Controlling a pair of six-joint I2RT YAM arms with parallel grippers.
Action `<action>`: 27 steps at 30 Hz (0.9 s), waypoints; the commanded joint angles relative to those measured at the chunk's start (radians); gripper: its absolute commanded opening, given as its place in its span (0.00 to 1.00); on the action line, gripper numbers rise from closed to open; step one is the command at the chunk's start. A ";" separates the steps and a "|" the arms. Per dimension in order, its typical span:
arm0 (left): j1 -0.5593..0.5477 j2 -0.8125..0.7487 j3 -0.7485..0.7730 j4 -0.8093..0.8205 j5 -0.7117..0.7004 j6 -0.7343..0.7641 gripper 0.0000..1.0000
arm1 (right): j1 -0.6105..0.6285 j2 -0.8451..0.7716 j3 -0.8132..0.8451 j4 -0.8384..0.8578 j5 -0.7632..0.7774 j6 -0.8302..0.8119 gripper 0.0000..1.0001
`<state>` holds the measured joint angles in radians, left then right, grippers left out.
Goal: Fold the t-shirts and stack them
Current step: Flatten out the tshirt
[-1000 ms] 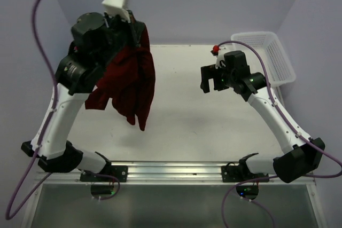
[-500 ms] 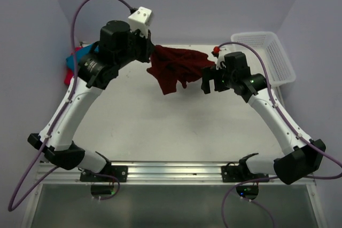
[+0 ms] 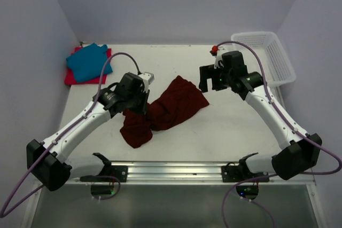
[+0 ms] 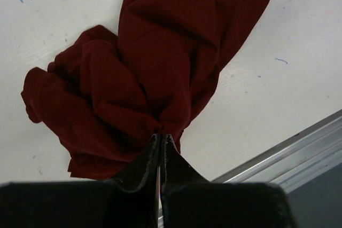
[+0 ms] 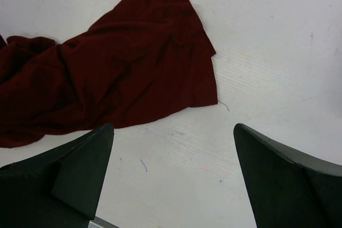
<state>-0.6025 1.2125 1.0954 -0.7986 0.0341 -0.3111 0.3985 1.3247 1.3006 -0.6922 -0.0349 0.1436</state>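
Note:
The dark maroon t-shirt lies crumpled on the table's middle, stretching from front left toward back right. My left gripper is well above its left part, shut on a bunched fold. In the left wrist view the closed fingertips pinch the maroon cloth. My right gripper hovers open beyond the shirt's right corner; in the right wrist view it is empty, and the shirt's edge lies just ahead of it. A teal blue t-shirt lies folded on a red-pink one at the back left.
A white mesh basket stands at the back right corner. A metal rail runs along the table's near edge between the arm bases. Bare white tabletop lies to the front right of the maroon shirt.
My left arm swung down from high at the back, carrying the maroon t-shirt, which now lies on the table. The right arm barely moved.

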 commanded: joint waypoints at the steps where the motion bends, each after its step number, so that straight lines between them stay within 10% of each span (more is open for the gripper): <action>1: 0.000 -0.056 0.027 0.088 0.003 -0.049 0.00 | 0.013 0.040 -0.020 0.106 -0.111 0.059 0.99; 12: 0.000 -0.057 0.100 0.079 -0.100 -0.046 0.00 | 0.103 0.209 -0.135 0.195 -0.171 0.125 0.99; 21: 0.000 -0.106 0.104 0.047 -0.137 -0.054 0.00 | 0.097 0.287 -0.156 0.137 0.269 0.243 0.98; 27: 0.000 -0.123 0.097 0.039 -0.140 -0.062 0.00 | 0.073 0.380 -0.123 0.143 0.296 0.280 0.95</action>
<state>-0.6025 1.1202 1.1549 -0.7761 -0.0841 -0.3565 0.4808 1.6695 1.1435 -0.5552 0.1783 0.3725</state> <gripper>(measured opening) 0.009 0.959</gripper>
